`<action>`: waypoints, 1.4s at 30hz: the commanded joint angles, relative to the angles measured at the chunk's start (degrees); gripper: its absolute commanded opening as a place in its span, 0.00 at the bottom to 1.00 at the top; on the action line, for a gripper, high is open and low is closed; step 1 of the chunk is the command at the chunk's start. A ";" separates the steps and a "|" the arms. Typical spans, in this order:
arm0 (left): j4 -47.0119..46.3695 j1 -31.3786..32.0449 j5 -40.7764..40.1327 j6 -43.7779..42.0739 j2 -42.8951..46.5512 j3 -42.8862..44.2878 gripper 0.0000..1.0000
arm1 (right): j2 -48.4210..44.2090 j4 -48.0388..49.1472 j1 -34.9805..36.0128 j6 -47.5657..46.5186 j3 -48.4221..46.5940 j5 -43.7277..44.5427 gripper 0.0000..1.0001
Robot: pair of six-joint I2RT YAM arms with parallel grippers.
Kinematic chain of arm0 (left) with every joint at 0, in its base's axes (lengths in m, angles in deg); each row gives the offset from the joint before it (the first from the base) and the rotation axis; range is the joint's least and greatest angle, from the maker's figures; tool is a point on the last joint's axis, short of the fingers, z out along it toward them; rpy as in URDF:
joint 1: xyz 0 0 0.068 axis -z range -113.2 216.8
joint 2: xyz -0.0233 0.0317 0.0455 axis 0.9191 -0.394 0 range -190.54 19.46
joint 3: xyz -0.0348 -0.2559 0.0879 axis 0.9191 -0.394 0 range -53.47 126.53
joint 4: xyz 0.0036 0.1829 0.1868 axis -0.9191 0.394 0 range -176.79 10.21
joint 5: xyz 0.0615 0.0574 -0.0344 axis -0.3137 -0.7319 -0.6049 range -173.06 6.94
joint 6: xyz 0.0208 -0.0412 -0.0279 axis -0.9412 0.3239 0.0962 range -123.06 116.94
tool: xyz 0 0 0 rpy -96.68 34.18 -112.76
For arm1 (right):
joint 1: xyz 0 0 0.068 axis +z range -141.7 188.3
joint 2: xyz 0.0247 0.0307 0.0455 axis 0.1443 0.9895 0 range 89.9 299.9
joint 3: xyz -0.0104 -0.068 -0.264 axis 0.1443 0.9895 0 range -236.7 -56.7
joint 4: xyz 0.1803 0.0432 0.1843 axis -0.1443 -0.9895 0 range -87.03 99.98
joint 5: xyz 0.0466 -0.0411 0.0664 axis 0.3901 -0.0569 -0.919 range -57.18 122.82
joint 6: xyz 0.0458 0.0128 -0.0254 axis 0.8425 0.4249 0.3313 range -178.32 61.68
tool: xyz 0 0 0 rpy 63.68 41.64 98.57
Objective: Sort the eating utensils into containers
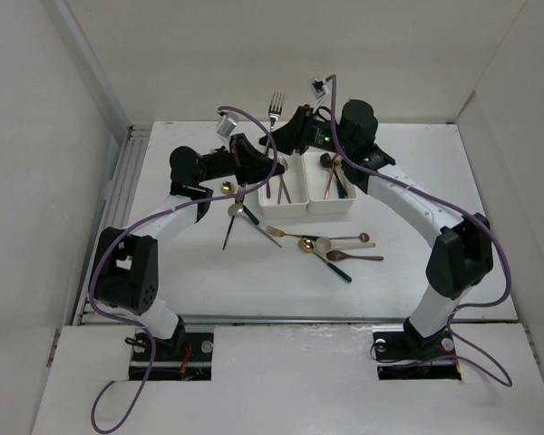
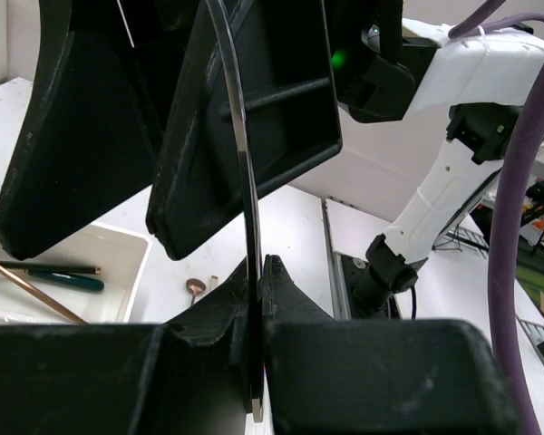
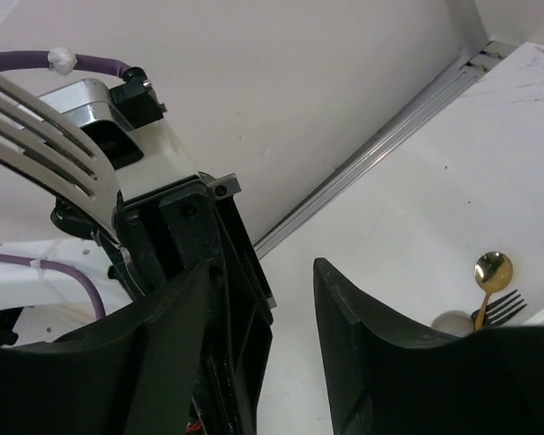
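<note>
Pinching a silver fork (image 1: 276,107) upright is the left claw (image 2: 261,272); right claw (image 3: 263,272) spread nearby.

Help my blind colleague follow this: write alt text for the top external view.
The left arm's fingers hold a silver fork raised near two joined white bins, while the right arm's fingers stand open close beside it. A few utensils lie in the bins; more spoons and forks are scattered on the white table.
</note>
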 commanded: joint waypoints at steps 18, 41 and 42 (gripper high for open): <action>-2.22 -2.51 4.29 -4.81 -0.07 4.23 0.00 | -3.46 5.20 -0.10 -2.70 -0.49 -3.92 0.73; 71.97 -3.92 -11.39 -63.01 -0.59 20.38 1.00 | 6.04 -9.79 -2.73 0.21 -15.49 14.74 0.00; 76.83 -3.92 -16.92 -69.61 -0.60 21.36 1.00 | 7.01 -17.75 -3.43 -0.59 -17.44 17.76 0.00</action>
